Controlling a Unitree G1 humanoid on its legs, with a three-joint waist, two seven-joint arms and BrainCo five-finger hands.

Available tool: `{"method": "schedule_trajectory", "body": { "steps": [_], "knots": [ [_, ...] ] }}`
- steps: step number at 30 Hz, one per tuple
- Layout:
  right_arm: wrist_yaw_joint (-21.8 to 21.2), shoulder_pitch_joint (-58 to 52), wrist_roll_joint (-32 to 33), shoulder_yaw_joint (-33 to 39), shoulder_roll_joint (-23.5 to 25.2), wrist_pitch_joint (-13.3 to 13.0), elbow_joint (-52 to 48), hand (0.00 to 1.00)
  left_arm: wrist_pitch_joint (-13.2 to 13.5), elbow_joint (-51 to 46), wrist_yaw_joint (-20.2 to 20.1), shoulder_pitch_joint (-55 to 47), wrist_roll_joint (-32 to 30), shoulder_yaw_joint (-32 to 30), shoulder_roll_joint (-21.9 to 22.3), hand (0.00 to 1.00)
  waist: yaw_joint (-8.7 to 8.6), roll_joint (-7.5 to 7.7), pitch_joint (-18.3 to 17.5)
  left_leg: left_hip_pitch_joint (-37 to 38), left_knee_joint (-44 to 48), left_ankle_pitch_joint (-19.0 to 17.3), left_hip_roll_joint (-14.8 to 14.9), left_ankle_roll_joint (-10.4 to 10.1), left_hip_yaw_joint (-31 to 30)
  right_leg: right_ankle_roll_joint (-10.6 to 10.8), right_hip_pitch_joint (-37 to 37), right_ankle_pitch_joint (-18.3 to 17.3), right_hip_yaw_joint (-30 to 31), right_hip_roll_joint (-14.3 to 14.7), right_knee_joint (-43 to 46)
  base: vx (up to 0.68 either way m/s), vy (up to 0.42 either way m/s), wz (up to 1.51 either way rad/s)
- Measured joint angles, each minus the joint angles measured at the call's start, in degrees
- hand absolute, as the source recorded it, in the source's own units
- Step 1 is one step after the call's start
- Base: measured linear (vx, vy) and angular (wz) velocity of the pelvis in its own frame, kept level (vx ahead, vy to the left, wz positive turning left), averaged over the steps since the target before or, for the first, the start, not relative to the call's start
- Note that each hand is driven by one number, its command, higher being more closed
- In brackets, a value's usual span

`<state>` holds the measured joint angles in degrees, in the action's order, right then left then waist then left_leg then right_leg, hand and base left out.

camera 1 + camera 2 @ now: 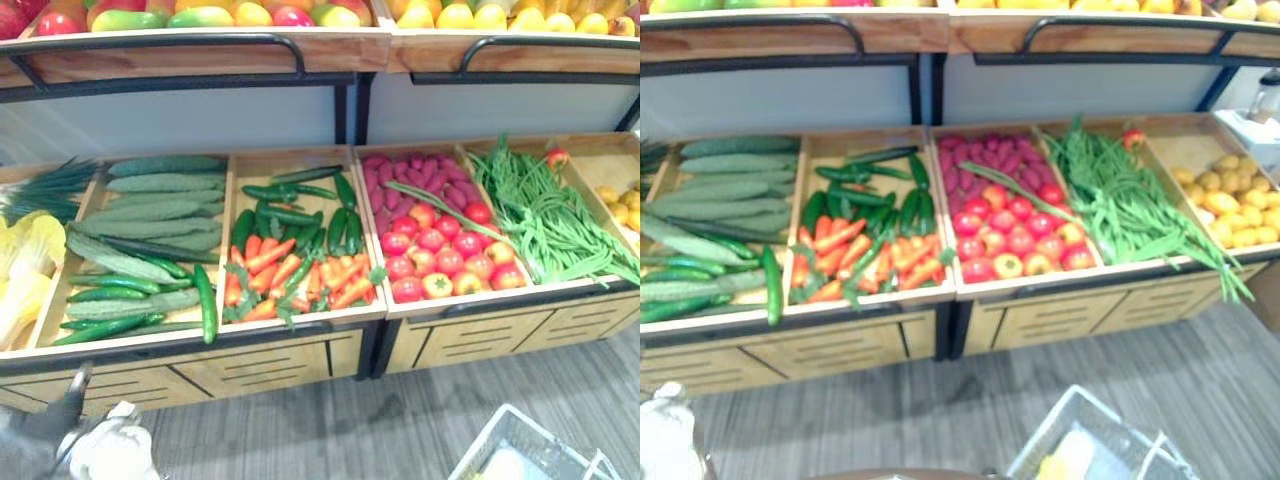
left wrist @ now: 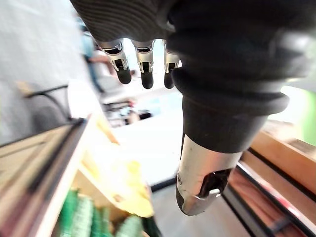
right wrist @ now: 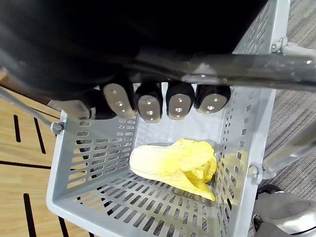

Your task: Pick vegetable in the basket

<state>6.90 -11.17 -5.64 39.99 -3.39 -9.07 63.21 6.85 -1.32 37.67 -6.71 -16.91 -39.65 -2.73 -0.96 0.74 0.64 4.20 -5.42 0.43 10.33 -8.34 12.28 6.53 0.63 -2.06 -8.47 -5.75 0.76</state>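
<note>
Of the two hands, the right hand [image 3: 148, 101] is curled round the handle [image 3: 247, 69] of the grey basket [image 3: 89, 163], in which a yellow leafy vegetable [image 3: 173, 165] is already laid. The left hand [image 2: 143, 61] is held open and empty. Another pick is judged due: the left hand would need lowering to the carrots [image 1: 290, 280] on the stand [image 1: 300, 325].

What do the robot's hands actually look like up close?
The left hand has a dark ribbed cover over its back and wrist, slim silver fingers with dark tips, and a thicker silver thumb, dark-tipped too. The right hand has the same dark cover; its dark fingertips carry pale oval plates with tiny dots.
</note>
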Motion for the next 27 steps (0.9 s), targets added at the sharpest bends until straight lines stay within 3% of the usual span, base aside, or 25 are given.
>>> {"method": "schedule_trajectory", "body": {
  "steps": [5,11,17,20,22,27],
  "knots": [
    [0.0,-0.5,0.0,-3.3,-0.1,0.0,-2.0,1.00,-0.8,-4.9,0.4,-0.1,-8.6,7.4,-0.2,0.00,0.28,-0.51,-0.1,1.1,0.0,-0.7,0.6,-0.3,3.0,0.0,-0.4,0.0,2.6,0.7,0.3,-0.03,-0.001,-0.24],
    [0.0,-0.7,0.0,-7.0,-0.5,-0.3,-3.8,1.00,0.5,-4.6,-1.9,0.0,-11.6,15.9,-5.2,0.00,-0.30,-1.41,0.1,2.3,0.0,-1.0,1.1,-0.4,7.0,-0.1,-1.5,0.7,6.1,1.5,0.3,0.01,0.000,-0.32],
    [0.1,-0.1,-0.4,-10.4,-0.9,-0.2,-6.1,1.00,0.8,4.1,-6.7,2.8,-12.6,23.0,-10.8,0.00,-0.73,-2.09,0.9,3.0,0.0,-1.6,1.3,-0.5,10.7,-0.3,-3.4,1.2,9.4,2.1,0.3,0.02,0.012,-0.29],
    [0.1,0.5,-0.6,-12.1,-1.4,-0.4,-7.1,1.00,2.2,7.7,-9.8,4.4,-12.7,26.6,-14.4,0.00,-1.18,-2.40,1.9,3.0,0.0,-1.8,1.2,-0.7,12.1,-0.1,-4.5,1.4,10.7,2.2,0.4,0.03,0.001,-0.24],
    [0.1,1.1,-0.6,-13.5,-2.0,-0.4,-7.2,1.00,2.6,10.2,-10.9,5.7,-12.5,28.0,-15.5,0.00,-2.00,-2.68,2.4,3.0,0.0,-1.9,1.2,-0.7,12.4,-0.2,-4.6,1.5,11.1,2.3,0.3,0.03,0.002,-0.17],
    [0.1,2.1,-0.7,-14.5,-2.6,-0.7,-7.2,1.00,2.6,14.4,-12.5,8.5,-10.7,30.6,-16.1,0.00,-2.22,-3.29,3.4,2.9,0.0,-2.2,1.2,-1.0,14.0,-0.1,-5.7,1.6,12.2,2.6,0.4,0.04,-0.001,-0.14]
  ]
}}
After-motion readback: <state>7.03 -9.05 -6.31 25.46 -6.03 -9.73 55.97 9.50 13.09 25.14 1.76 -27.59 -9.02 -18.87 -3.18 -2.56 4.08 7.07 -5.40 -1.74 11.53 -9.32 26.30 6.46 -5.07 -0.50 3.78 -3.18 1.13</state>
